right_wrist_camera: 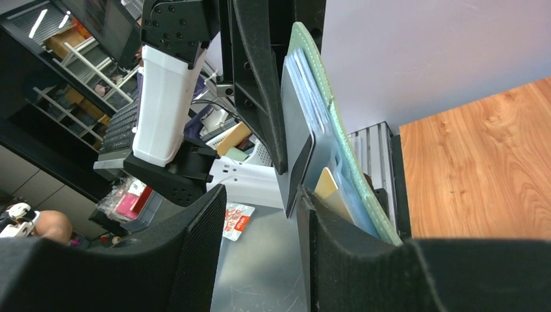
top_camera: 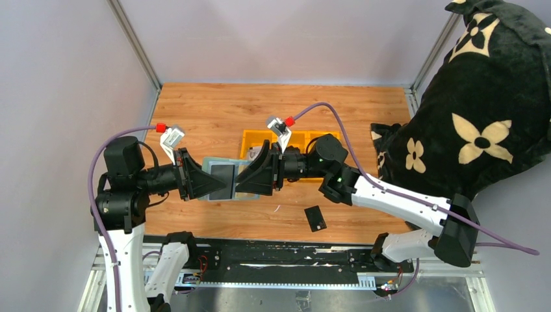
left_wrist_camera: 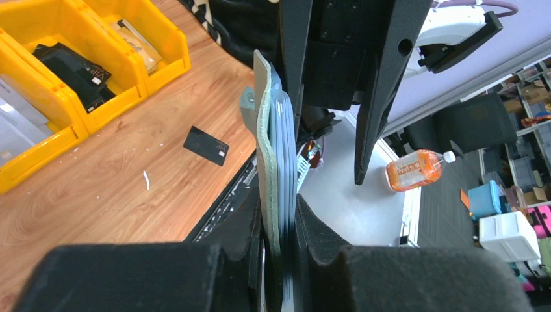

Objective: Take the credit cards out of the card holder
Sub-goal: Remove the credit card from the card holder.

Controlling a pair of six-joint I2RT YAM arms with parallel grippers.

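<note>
The pale grey-green card holder [top_camera: 214,162] hangs above the table between the two arms. My left gripper [top_camera: 206,182] is shut on its left end; in the left wrist view the holder [left_wrist_camera: 266,130] stands edge-on, pinched between my fingers [left_wrist_camera: 279,221]. My right gripper [top_camera: 252,174] stands open at the holder's other end. In the right wrist view a dark grey card [right_wrist_camera: 297,156] sticks out of the holder [right_wrist_camera: 338,130], its edge against the inner face of my right finger, with a wide gap between the jaws [right_wrist_camera: 260,195]. A black credit card [top_camera: 316,218] [left_wrist_camera: 205,145] lies flat on the table.
Yellow bins [top_camera: 253,138] [left_wrist_camera: 162,39] stand behind the grippers; one holds flat black cards [left_wrist_camera: 71,65]. A large black flowered cushion [top_camera: 481,117] fills the right side. A small white scrap [left_wrist_camera: 146,180] lies on the wood. A tan card [right_wrist_camera: 325,185] shows in a pocket.
</note>
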